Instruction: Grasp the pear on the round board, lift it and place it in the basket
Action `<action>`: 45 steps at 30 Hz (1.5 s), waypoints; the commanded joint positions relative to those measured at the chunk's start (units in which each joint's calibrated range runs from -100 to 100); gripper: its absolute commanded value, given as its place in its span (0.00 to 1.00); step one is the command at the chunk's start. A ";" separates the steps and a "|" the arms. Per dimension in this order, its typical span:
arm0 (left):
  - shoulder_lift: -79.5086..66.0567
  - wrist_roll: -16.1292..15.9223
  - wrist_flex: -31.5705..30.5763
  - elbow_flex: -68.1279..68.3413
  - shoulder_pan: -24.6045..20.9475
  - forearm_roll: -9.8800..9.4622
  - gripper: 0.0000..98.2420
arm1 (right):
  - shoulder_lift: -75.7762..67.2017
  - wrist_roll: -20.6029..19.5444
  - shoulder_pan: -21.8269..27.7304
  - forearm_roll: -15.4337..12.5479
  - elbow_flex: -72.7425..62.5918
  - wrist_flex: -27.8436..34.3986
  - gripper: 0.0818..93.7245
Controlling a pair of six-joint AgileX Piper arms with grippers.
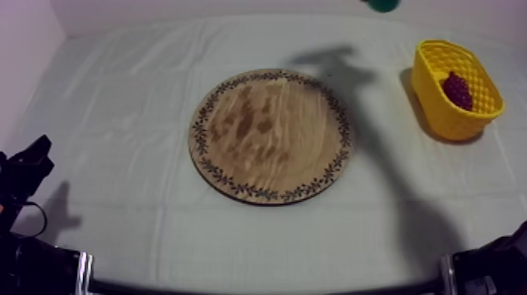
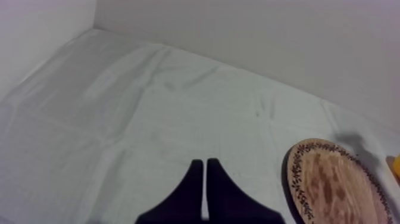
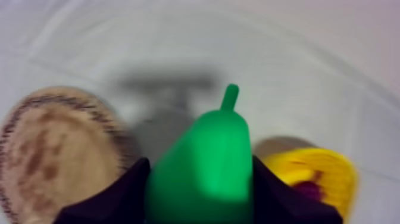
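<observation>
Right gripper (image 3: 201, 179), jaws clamped on the pear (image 3: 208, 149) with its stem pointing ahead, hangs clear of the board (image 1: 270, 133), with the basket (image 1: 443, 114) at about 4 o'clock in the top view; left gripper (image 2: 204, 164) is closed and empty.

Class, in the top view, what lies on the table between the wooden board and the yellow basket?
Nothing: the top view shows bare cloth between the wooden board and the yellow basket, crossed only by a shadow.
</observation>
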 commanded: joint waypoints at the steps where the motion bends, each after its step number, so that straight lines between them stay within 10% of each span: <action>1: 0.00 0.01 -0.01 0.00 0.02 0.02 0.00 | -9.01 2.17 5.55 0.79 6.53 -1.97 0.39; 30: 0.00 0.01 -0.01 0.00 0.02 0.02 0.00 | -6.32 -0.47 17.27 4.90 40.53 -24.58 0.43; 45: 0.00 0.01 -0.01 0.00 0.02 0.02 0.00 | 0.06 1.68 19.18 2.04 35.06 -32.71 0.75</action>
